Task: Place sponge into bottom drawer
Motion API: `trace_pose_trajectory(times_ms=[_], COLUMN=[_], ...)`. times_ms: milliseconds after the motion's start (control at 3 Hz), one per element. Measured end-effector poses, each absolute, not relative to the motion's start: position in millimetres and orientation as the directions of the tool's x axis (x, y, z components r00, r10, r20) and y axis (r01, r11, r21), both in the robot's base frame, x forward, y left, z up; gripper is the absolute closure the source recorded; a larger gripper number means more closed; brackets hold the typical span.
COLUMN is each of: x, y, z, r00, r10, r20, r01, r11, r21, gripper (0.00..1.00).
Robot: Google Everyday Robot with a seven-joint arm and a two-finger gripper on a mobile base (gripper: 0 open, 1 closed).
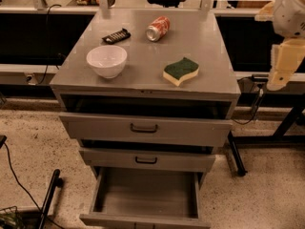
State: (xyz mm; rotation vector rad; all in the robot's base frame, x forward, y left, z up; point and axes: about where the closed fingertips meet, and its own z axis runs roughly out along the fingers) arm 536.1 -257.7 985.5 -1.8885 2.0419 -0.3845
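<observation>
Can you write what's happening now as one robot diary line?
sponge: on cabinet top | bottom drawer: open | gripper: right of cabinet, away from sponge | step: not grabbed yet

There's the small wavy-edged sponge point(181, 70), dark green scouring top over pale yellow foam, lying flat with its green side up on the front right part of the grey cabinet top point(143, 73). Down below, the bottom drawer point(145, 194), a wide shallow grey metal tray and the lowest of three, stands pulled well out, its plain grey inside showing. The pale gripper point(277, 80) hangs at the right edge, beside the cabinet, well apart from the sponge.
</observation>
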Motion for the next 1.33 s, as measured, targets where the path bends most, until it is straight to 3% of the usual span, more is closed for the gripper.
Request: trace_pose_trajectory(times_ms=[333,667,1333], x=[560,605,642], y=[-245,-217,-156], z=[967,937,881], r00=[0.038,0.257,0.496], r10=[-0.999,-0.957,-0.864], r20=[0.034,0.138,0.084], r01=[-0.914,-0.887,-0.825], r11=[-0.049,-0.290,-0.499], r21=[-0.404,-0.360,-0.266], gripper=[0.00,0.00,0.00])
